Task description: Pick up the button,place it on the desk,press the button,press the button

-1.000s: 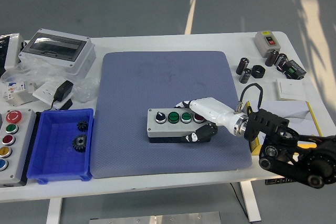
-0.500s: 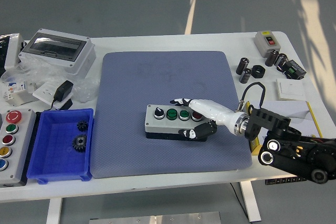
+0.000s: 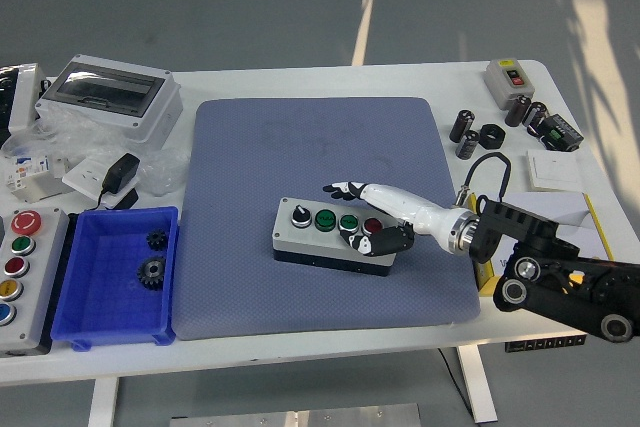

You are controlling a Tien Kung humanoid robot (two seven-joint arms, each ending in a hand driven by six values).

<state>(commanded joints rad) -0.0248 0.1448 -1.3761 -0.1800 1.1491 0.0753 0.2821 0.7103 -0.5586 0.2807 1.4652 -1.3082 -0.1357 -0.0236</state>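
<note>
A grey button box (image 3: 312, 239) with a black selector knob, two green buttons and a red button lies on the blue-grey mat (image 3: 300, 147), near its front. My right hand (image 3: 365, 215) comes in from the right and clasps the box's right end. Its fingers (image 3: 340, 188) stretch along the far side and the thumb (image 3: 385, 241) is bent against the near right corner. The box rests on the mat, turned slightly. The left arm is out of view.
A blue bin (image 3: 105, 325) with black gears and a coloured button panel (image 3: 38, 282) stand at front left. A grey enclosure (image 3: 110, 97) and a charger are at back left. Black cylinders (image 3: 465, 132), a switch box (image 3: 510, 77) and a white plate (image 3: 553, 169) are at right.
The box has shifted a little to the left and turned slightly with my right hand on it. The fingers have stretched out further along its far side.
</note>
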